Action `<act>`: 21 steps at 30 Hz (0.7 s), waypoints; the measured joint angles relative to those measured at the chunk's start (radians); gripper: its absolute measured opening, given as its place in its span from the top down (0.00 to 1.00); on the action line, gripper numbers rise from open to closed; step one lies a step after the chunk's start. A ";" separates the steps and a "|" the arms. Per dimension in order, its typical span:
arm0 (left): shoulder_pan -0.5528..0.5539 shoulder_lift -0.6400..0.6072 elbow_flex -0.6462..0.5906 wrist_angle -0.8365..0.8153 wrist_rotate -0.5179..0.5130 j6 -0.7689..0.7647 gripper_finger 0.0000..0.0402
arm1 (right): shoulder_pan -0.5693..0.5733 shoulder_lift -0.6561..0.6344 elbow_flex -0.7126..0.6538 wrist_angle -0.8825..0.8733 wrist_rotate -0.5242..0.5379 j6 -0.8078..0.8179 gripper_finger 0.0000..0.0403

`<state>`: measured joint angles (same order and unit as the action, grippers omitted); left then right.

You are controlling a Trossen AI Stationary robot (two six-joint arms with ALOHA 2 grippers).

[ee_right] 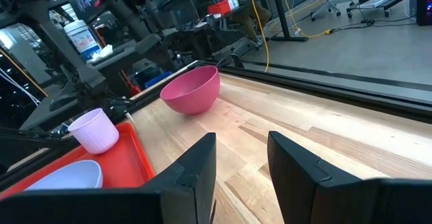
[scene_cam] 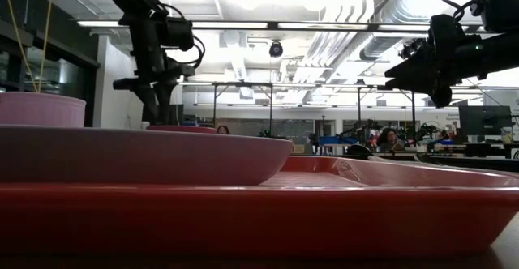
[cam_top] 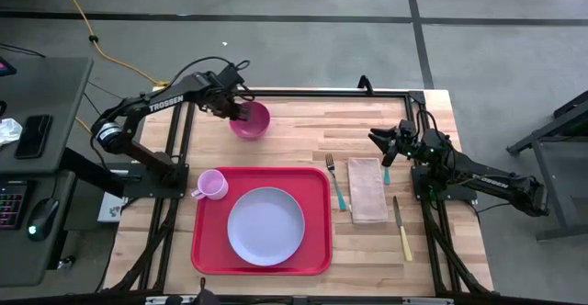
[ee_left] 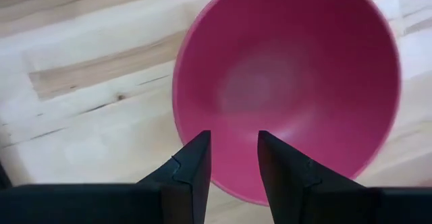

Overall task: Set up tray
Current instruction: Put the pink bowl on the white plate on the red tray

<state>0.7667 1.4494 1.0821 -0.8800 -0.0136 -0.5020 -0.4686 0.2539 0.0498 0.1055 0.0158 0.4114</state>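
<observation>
Red tray (scene_cam: pixel 324 208) fills the near edge of the low view, lying flat on the wooden counter (cam_top: pixel 303 126) at its front, toward my left arm's side. On the tray sits a pale lavender plate (cam_top: pixel 265 225), about in its middle, and a small pink cup (cam_top: pixel 212 185) stands at the tray's far left corner, partly over the rim. Just beside the tray on its right lies a fork (cam_top: pixel 336 183) with a teal handle, then a tan napkin (cam_top: pixel 367 190), then a knife (cam_top: pixel 402 229) with a yellow handle, each farther from the tray than the last.

Beyond the tray's far edge, a magenta bowl (cam_top: pixel 250 120) rests on the counter, clear of the tray. My left jaws (ee_left: pixel 233 158) are at that bowl's left rim, released with a gap between the fingers (ee_left: pixel 196 163); they look to stand astride the rim, but I cannot tell whether they touch it.

My right jaws (ee_right: pixel 241 158) hang above the counter beyond the napkin, well apart from the tray, released and holding nothing, pointing across toward the bowl
</observation>
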 joint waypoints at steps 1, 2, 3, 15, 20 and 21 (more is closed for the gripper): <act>0.008 0.000 -0.005 -0.001 0.000 -0.003 0.62 | 0.000 0.000 0.000 -0.001 -0.001 0.000 0.72; 0.018 0.000 -0.012 0.000 0.000 -0.003 0.62 | 0.000 0.000 0.000 -0.002 -0.001 0.000 0.72; 0.026 0.000 -0.019 0.002 0.000 -0.004 0.62 | 0.000 0.000 0.000 -0.003 -0.001 0.000 0.72; 0.060 0.003 -0.033 0.026 -0.019 -0.019 0.62 | 0.000 0.000 0.000 -0.004 -0.001 0.000 0.72; 0.065 0.030 -0.033 0.029 -0.023 -0.028 0.62 | 0.000 0.000 0.000 -0.004 -0.001 0.000 0.72; 0.065 0.038 -0.033 0.030 -0.027 -0.031 0.62 | 0.000 0.000 0.000 -0.004 -0.001 0.000 0.72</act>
<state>0.8322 1.4872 1.0492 -0.8501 -0.0402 -0.5326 -0.4684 0.2539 0.0498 0.1017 0.0152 0.4110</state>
